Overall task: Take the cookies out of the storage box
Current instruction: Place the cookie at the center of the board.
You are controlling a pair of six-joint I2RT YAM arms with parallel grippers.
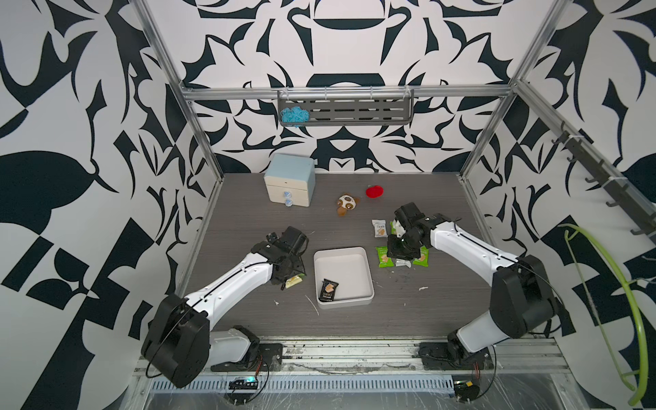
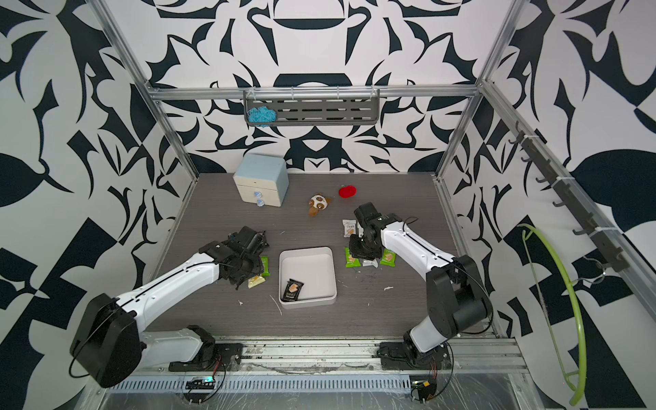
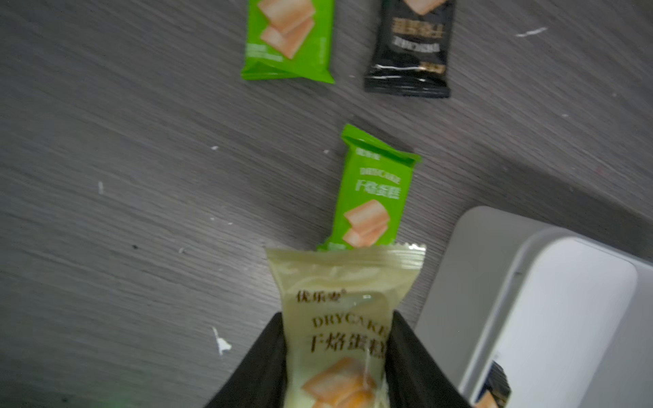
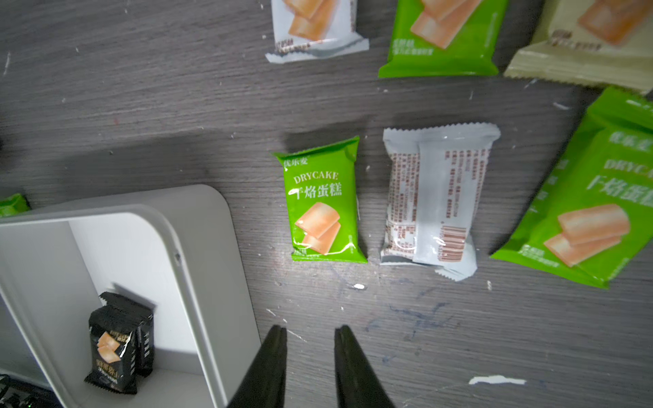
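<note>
So, in both top views the storage box [image 1: 342, 250] is sitting about mid-worktop [image 1: 248, 220], a bit toward the front edge, with a black packet [image 1: 328, 290] lying in its front-left corner. The left gripper [image 1: 290, 280] is hanging just off the box's left wall, pinching a cream packet [image 2: 256, 281], and a green packet [image 2: 264, 266] is lying right behind it. The right gripper [image 1: 399, 250] is hovering over a pile [image 1: 383, 256] of green and white packets off the box's right wall, and its wrist is blocking the middle of that pile. A cabinet [image 1: 289, 184], plush toy [image 1: 347, 204] and red thing [image 1: 375, 191] are sitting near the back edge, well clear.

Left wrist: the jaws are clamping the cream packet [image 3: 339, 318] at its lower half. Can't tell if it's touching the worktop. The green packet [image 3: 372, 197] is lying just past it, a second green packet [image 3: 288, 39] and a loose black packet [image 3: 410, 49] farther on, and the box corner [image 3: 494, 282] is showing close by.

Right wrist: the jaws are standing partly apart, gripping nothing. A face-up green packet [image 4: 323, 205] and a face-down white packet [image 4: 434, 201] are lying side by side ahead of them, and the black packet [image 4: 116, 346] is looking like two stacked.
</note>
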